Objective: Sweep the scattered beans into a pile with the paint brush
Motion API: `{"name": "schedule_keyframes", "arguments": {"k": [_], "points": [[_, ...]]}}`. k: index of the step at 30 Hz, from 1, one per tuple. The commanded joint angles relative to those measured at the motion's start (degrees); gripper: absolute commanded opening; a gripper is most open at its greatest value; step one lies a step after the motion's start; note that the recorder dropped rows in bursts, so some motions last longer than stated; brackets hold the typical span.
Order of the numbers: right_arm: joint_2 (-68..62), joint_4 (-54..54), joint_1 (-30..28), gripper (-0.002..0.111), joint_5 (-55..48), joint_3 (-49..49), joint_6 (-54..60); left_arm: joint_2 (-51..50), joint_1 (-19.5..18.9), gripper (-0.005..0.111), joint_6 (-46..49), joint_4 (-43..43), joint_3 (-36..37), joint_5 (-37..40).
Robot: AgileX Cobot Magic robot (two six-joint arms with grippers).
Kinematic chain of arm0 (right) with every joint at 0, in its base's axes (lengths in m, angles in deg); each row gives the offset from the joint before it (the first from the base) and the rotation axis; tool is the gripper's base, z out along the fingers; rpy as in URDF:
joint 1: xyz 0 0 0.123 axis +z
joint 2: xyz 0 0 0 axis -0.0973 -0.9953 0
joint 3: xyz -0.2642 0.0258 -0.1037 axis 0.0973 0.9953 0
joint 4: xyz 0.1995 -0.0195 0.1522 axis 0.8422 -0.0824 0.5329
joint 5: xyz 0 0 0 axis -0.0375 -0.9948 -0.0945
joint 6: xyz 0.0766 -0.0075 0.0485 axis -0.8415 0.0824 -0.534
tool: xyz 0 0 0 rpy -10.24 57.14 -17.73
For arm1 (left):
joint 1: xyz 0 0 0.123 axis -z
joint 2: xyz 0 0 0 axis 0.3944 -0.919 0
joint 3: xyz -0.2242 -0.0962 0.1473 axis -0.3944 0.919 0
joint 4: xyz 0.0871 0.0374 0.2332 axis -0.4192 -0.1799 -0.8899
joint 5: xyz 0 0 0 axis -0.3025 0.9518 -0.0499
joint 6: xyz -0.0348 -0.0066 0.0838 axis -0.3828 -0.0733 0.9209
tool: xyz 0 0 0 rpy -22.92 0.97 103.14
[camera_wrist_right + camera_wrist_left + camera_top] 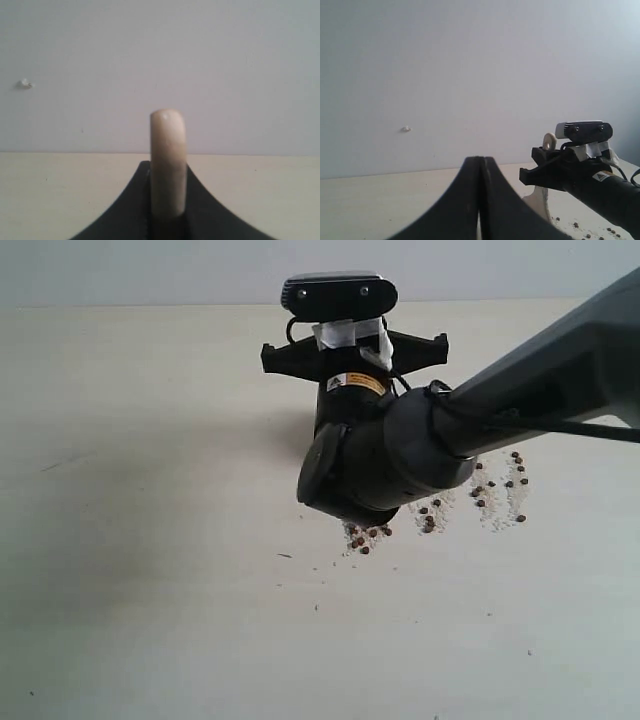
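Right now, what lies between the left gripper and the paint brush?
Only bare table: the left wrist view shows nothing between the left gripper and the paint brush. The beans lie beyond it.

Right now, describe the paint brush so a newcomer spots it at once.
On the pale table, find the dark right arm reaching over the beans. The right gripper is shut on the paint brush, handle end standing up between the black fingers. It is the only cream, round-ended piece there; everything around it is black or tiny reddish-brown.
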Motion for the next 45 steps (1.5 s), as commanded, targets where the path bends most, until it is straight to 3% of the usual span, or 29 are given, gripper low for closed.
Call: {"name": "schedule_keyframes", "arguments": {"k": [1, 9, 12, 16, 21, 27, 34, 39, 43, 45], "points": [[3.1, -0.2, -0.2, 0.000, 1.1, -0.1, 0.6, 0.4, -0.1, 0.000, 0.1, 0.0, 0.2, -0.3], [13.7, -2.5, 2.1, 0.000, -2.8, 2.5, -0.2, 0.4, -0.1, 0.000, 0.1, 0.0, 0.2, -0.3], [19.3, -5.1, 2.7, 0.000, -2.3, 7.6, -0.3, 0.4, -0.1, 0.000, 0.1, 0.0, 0.2, -0.3], [31.4, -4.9, 2.7, 0.000, 2.0, 22.8, 0.1, 0.4, -0.1, 0.000, 0.1, 0.0, 0.2, -0.3], [41.6, -2.1, -2.8, 0.000, 2.0, 37.3, 1.7, 0.4, -0.1, 0.000, 0.1, 0.0, 0.2, -0.3], [39.9, -5.8, -10.7, 0.000, 2.0, 40.0, 11.6, 0.4, -0.1, 0.000, 0.1, 0.0, 0.2, -0.3], [28.0, -14.6, -16.3, 0.000, 2.0, 39.9, -0.5, 0.4, -0.1, 0.000, 0.3, 0.0, 0.2, -0.3], [20.0, -20.2, -17.3, 0.000, 2.0, 39.8, -9.9, 0.4, -0.1, 0.000, 0.3, 0.0, 0.2, -0.3], [16.2, -23.6, -17.3, 0.000, 2.0, 39.8, -27.8, 0.4, -0.1, 0.000, 0.3, 0.0, 0.2, -0.3], [15.8, -25.1, -17.3, 0.000, 2.0, 39.3, -30.8, 0.4, -0.1, 0.000, 0.3, 0.0, 0.2, -0.3]]}}
